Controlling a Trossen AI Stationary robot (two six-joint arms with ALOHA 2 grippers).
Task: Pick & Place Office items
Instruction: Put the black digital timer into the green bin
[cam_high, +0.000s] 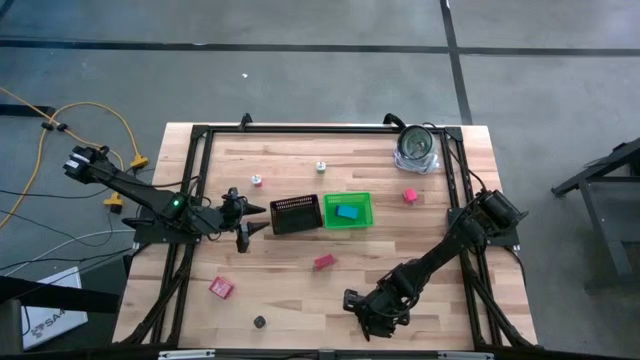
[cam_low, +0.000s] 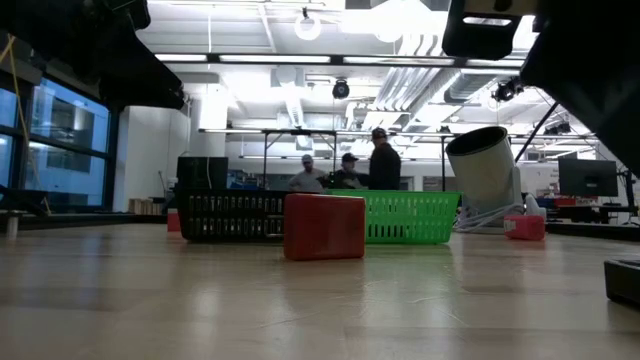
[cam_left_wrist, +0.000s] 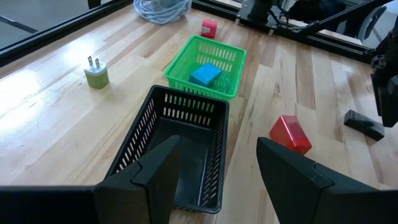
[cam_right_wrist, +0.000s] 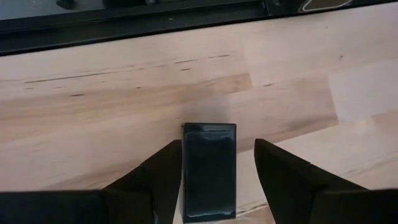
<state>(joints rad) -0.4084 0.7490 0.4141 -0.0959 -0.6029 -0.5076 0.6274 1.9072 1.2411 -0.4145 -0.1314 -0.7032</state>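
1. Black, flat and rectangular, a block (cam_right_wrist: 209, 169) lies on the wood table (cam_high: 300, 300) near its front edge, between my right gripper's (cam_right_wrist: 211, 186) spread fingers (cam_right_wrist: 149, 180); nothing is grasped yet.
2. I judge the block rigid, light and smooth, perhaps slippery. I would take it across its two long sides, near the middle, so it does not twist.
3. My left gripper (cam_left_wrist: 217, 168) hovers released and empty over the near end of the black tray (cam_left_wrist: 180, 149), at the table's left-centre.
4. A green bin (cam_high: 347, 210) touches the tray's right side and holds a blue block (cam_high: 347, 211).
5. Other items are scattered well apart: a red block (cam_high: 323, 262) in front of the tray, a pink one (cam_high: 221, 288) front left, a small pink cube (cam_high: 409, 196) right of the bin, a round black bit (cam_high: 259, 321) at the front, and a green-and-white plug (cam_left_wrist: 96, 74) behind the tray.
6. People stand in the room behind, far from the arms.
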